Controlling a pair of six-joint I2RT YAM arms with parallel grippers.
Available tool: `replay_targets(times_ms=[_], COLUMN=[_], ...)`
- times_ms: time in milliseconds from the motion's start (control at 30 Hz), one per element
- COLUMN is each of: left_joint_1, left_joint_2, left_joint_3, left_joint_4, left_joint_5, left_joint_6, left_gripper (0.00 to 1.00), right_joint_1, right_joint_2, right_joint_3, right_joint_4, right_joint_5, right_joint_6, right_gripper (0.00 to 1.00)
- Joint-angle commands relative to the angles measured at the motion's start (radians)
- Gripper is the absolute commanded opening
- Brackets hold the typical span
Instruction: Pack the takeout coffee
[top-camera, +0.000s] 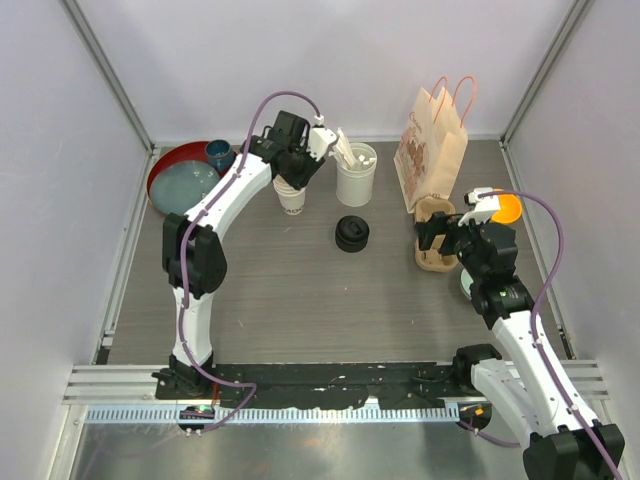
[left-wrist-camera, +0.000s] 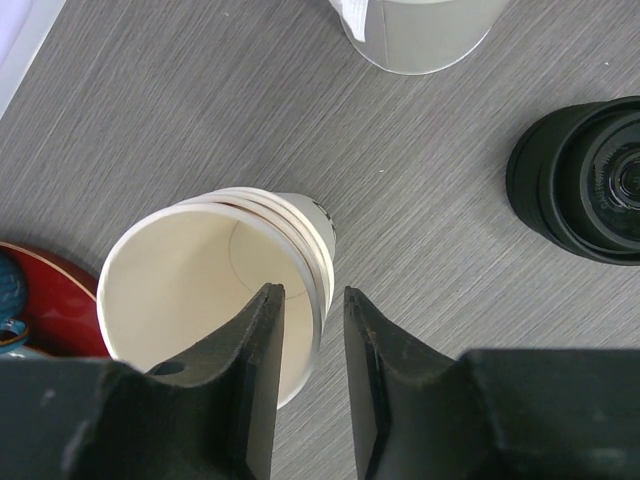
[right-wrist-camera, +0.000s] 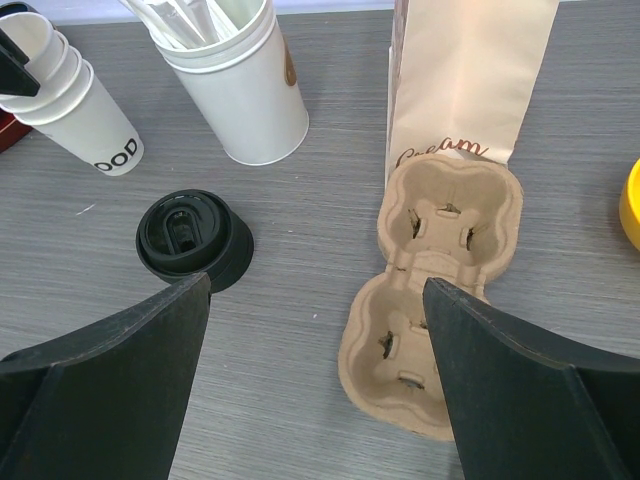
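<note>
Nearest us, our right gripper (right-wrist-camera: 315, 283) hangs wide open and empty above the pulp carrier (right-wrist-camera: 395, 215). The stacked black lids (right-wrist-camera: 190, 240) sit just left of it. Farther back, our left gripper (left-wrist-camera: 313, 293) straddles the rim of the nested paper cups (left-wrist-camera: 200, 290), jaws narrow, one finger inside. Whether they pinch it we cannot tell.

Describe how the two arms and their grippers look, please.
The left arm and right arm have white shells with black joints and bases. A lilac cable loops along each. The left gripper and right gripper have flat, matte black, wedge-shaped fingers.
</note>
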Motion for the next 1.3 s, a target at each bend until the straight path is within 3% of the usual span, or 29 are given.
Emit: replay_targets(times_ms=[0,300,500,700,833,900,1033,1100,1267], left_joint_1=[0.003,0.002,0.003,0.002,0.002,0.002,-0.023,-0.034,-0.052], left_joint_2=[-0.04,-0.044,-0.081,-0.184,-0.25,-0.281,-0.307,-0.317,-0.406], left_joint_3=[0.033,0.036,0.033,-0.089,-0.198,-0.229,-0.296,-0.321,-0.453], left_joint_4=[0.007,-0.001,-0.027,0.02,0.076,0.105,0.116,0.128,0.211], left_joint_5=[0.01,0.003,0.021,0.023,0.023,0.03,0.053,0.043,0.041], left_joint_6=[-0.01,-0.015,-0.032,0.016,0.05,0.054,0.079,0.092,0.119], left_gripper=[0.32,0.0,0.0,0.0,0.0,0.0,0.0,0.0,0.0], right_joint_1=[0.003,0.001,0.001,0.001,0.026,0.067,0.378,0.443,0.495], right_joint_2=[-0.011,-0.016,-0.012,0.006,0.095,0.13,0.202,0.271,0.513], right_joint_3=[0.024,0.021,0.021,0.062,0.215,0.262,0.236,0.248,0.302], right_joint_4=[0.037,0.038,0.037,-0.002,-0.152,-0.146,0.024,0.121,0.334], right_joint_5=[0.01,0.005,-0.002,0.03,0.082,0.102,0.292,0.315,0.167], right_joint_6=[-0.005,-0.003,-0.003,0.012,0.127,0.219,0.32,0.386,0.616], right_gripper=[0.93,0.93,0.93,0.91,0.82,0.8,0.78,0.78,0.77])
